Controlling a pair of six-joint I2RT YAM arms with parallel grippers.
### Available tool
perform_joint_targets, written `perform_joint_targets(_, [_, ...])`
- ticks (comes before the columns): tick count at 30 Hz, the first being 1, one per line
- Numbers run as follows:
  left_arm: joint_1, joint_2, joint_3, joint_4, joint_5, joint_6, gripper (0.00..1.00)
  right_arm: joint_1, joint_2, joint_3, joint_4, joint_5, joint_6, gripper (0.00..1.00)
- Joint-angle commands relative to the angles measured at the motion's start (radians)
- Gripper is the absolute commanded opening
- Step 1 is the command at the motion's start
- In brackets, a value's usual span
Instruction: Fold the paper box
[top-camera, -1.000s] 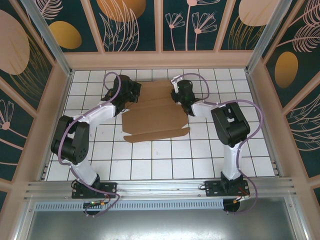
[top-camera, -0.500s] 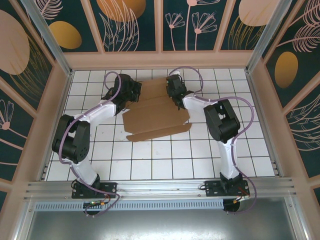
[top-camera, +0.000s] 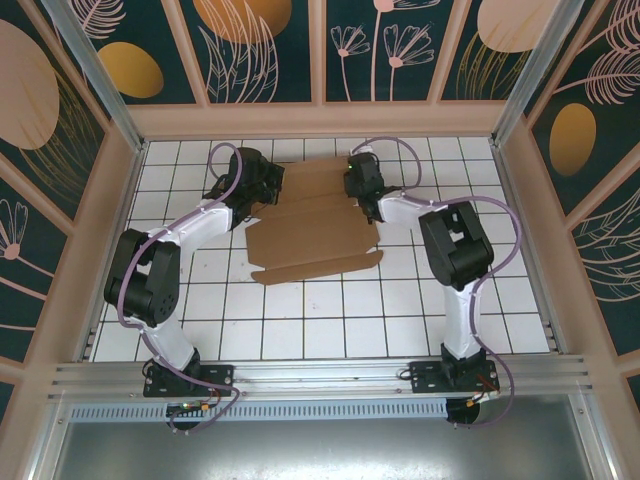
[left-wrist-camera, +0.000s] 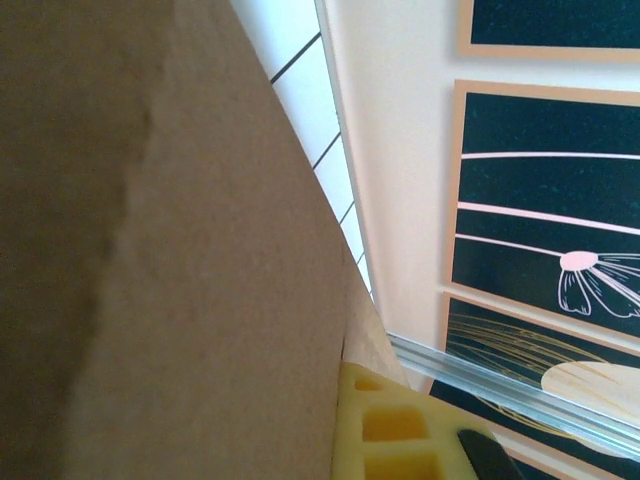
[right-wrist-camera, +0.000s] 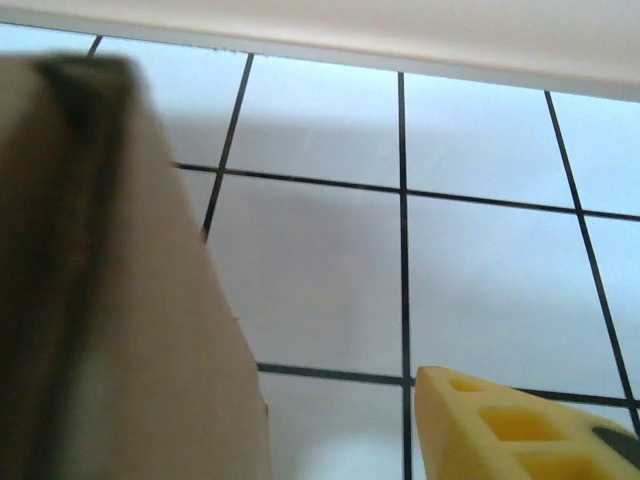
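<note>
White tiled table (top-camera: 330, 310). Box (top-camera: 315, 235): partly folded, mid-table. My left tool (top-camera: 252, 195): closed, seemingly pinching the far-left edge; hold firm. My right tool (top-camera: 358, 190): parted, empty, beside the far-right flap; grip squarely before folding.

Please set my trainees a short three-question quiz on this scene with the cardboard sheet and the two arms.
1. True or false: the paper box lies on a white tiled surface.
2. Where are the left hand and the right hand in the top view?
A. Both at the near edge of the paper box
B. At its far part, one at each side
C. Both off by the side walls
3. Fill in: in the right wrist view, the gap between the yellow finger and the paper box shows white ____.

Key: 1 true; 2 B; 3 tile.
</note>
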Motion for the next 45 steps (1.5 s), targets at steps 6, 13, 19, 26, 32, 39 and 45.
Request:
perform_joint_targets(6, [0.003,0.005,-0.016,-0.138,0.005,0.006,0.0,-0.039,-0.122,-0.155,0.078,-0.1,-0.062,0.6])
perform_joint_targets(13, [0.002,0.006,-0.013,-0.144,0.003,0.013,0.0,-0.045,-0.157,-0.218,0.13,-0.236,-0.091,0.6])
perform_joint_targets(19, [0.003,0.008,-0.014,-0.143,0.004,0.015,0.0,-0.047,-0.159,-0.198,0.119,-0.188,-0.059,0.57])
perform_joint_targets(26, [0.003,0.008,-0.016,-0.139,0.003,0.012,0.0,-0.033,-0.108,-0.173,0.065,-0.11,0.006,0.61])
perform_joint_targets(32, [0.003,0.013,-0.017,-0.134,0.007,0.011,0.0,-0.033,-0.079,-0.147,0.042,-0.07,0.02,0.41])
perform_joint_targets(39, [0.002,0.011,-0.013,-0.122,0.011,0.014,0.0,-0.019,-0.022,-0.075,-0.006,-0.015,0.025,0.17])
perform_joint_targets(45, [0.002,0.015,-0.01,-0.117,0.021,0.011,0.0,0.016,0.02,-0.02,-0.06,0.18,0.027,0.0])
